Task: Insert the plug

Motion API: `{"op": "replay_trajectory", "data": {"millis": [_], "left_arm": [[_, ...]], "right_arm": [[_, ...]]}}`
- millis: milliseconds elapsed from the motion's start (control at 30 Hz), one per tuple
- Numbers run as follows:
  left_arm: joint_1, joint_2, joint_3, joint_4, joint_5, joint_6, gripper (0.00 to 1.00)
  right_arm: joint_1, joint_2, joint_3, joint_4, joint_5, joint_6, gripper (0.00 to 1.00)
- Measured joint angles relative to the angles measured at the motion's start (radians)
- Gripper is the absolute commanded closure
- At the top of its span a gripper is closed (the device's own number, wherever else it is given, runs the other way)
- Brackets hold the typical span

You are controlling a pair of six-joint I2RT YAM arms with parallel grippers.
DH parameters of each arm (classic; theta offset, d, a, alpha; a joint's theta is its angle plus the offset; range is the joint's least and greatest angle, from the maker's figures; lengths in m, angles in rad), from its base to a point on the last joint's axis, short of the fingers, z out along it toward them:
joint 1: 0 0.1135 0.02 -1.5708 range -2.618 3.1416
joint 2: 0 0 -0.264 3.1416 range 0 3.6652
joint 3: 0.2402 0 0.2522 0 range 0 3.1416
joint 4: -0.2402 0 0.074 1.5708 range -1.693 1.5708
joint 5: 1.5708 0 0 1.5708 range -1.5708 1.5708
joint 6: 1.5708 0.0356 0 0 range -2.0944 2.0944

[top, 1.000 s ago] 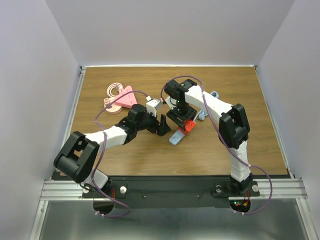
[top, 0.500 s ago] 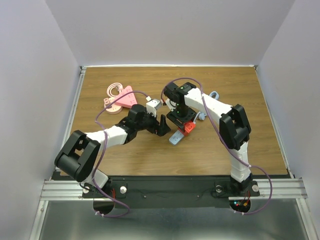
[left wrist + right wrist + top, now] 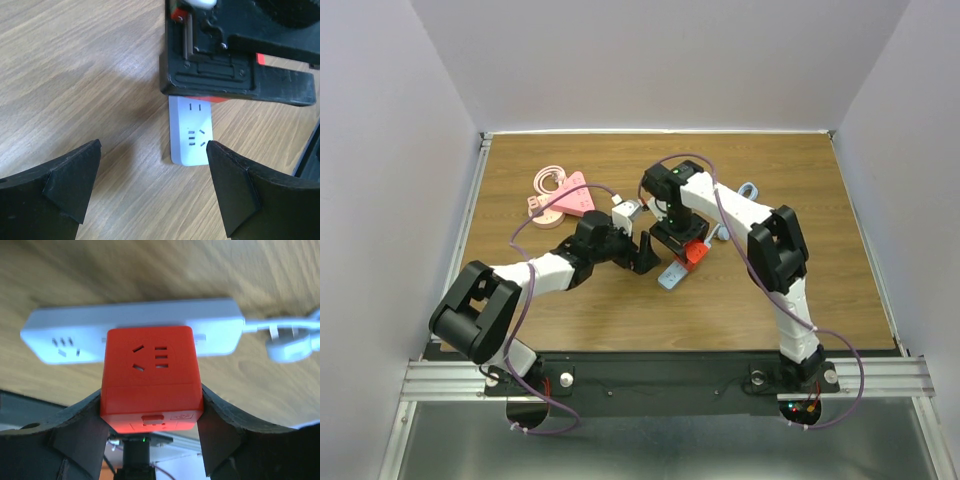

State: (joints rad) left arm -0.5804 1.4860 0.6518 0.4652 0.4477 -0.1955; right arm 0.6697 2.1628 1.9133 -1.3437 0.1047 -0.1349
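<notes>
Near the plug (image 3: pixel 150 375) and power strip (image 3: pixel 190 135), left gripper (image 3: pixel 153 143) agape; pink shapes (image 3: pixel 560 200) apart.

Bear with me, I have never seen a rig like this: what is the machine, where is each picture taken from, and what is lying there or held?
These are two white-and-black robot arms bolted at the near edge of a brown wooden table. One picture looks down from above and behind them. The other two come from a camera on each wrist, so the black fingers up close are that arm's own. On the table lie a long light blue power strip and, far left, flat pink pieces. The right gripper is closed on the small bright red cube-shaped plug, holding it over the strip's middle; whether it is pushed in I cannot tell. The left gripper stands wide open near the strip's end, empty.
</notes>
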Motion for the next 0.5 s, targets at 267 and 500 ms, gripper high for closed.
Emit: {"op": "replay_trajectory", "data": {"millis": [267,500], "left_arm": [[0.006,-0.005,-0.033,0.005,-0.005,0.005,0.03],[0.013,-0.005,-0.035,0.007,-0.009,0.005,0.03]], "right_arm": [[0.002,0.01,-0.024,0.07,0.001,0.008,1.0],[0.002,-0.099,-0.191,0.231,0.002,0.017,0.99]]}}
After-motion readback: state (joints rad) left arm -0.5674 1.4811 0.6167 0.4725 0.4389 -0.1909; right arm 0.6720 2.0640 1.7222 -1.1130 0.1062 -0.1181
